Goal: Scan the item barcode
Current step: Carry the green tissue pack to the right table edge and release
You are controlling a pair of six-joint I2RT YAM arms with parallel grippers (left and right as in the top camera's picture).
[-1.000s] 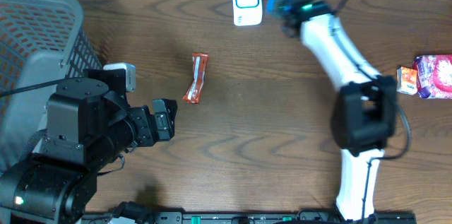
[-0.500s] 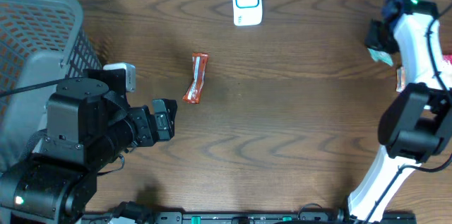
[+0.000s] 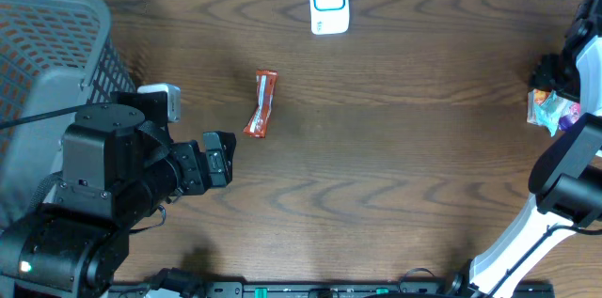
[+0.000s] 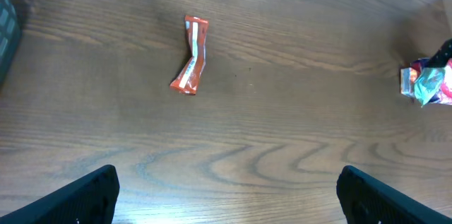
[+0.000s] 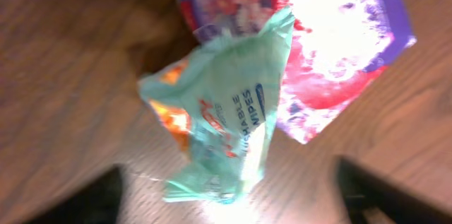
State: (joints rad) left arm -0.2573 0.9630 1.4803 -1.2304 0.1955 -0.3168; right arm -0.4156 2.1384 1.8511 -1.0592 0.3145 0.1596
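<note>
A teal wipes packet [image 5: 226,125] lies crumpled on the wood against a purple and pink pack [image 5: 332,47], at the table's right edge [image 3: 555,110]. My right gripper [image 5: 233,199] hovers over it, open, its dark fingers [image 5: 88,196] wide on either side without touching it. No barcode shows on the packet. The white scanner [image 3: 329,2] stands at the back middle. An orange snack bar [image 3: 261,102] lies left of centre. My left gripper [image 3: 229,157] is open and empty at the lower left, short of the bar [image 4: 192,54].
A grey mesh basket [image 3: 47,44] fills the far left. An orange packet [image 3: 536,107] is tucked under the pile at the right. The right arm [image 3: 564,176] rises along the right edge.
The right arm swung from beside the scanner to the right edge with the teal packet. Its jaws then opened and the packet now rests on the pile. The left arm stayed still.
</note>
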